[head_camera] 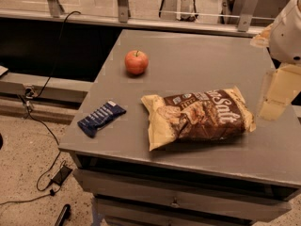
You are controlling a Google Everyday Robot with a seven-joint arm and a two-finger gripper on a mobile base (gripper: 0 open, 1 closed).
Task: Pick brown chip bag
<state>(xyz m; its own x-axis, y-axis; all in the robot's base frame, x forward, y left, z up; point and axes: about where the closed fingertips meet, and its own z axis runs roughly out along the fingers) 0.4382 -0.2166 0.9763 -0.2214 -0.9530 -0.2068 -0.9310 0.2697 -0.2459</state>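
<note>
Grey table [188, 55], hand [275, 98] at right edge

My gripper [276, 94] hangs over the right edge of the table [202, 51], just beside the right end of the bag [200, 114], and the arm [288, 31] sits above the far right corner, so that side is crowded. The bag lies crosswise over the near right part of the top. I have a wide open stretch between it and the far edge, and a narrower strip along the near edge. The apple [136, 62] stands near the left edge, well apart from the bag. The bar [101, 118] lies by the near left corner, with a gap between it and the bag. A rail [123, 4] runs beyond the far edge.
</note>
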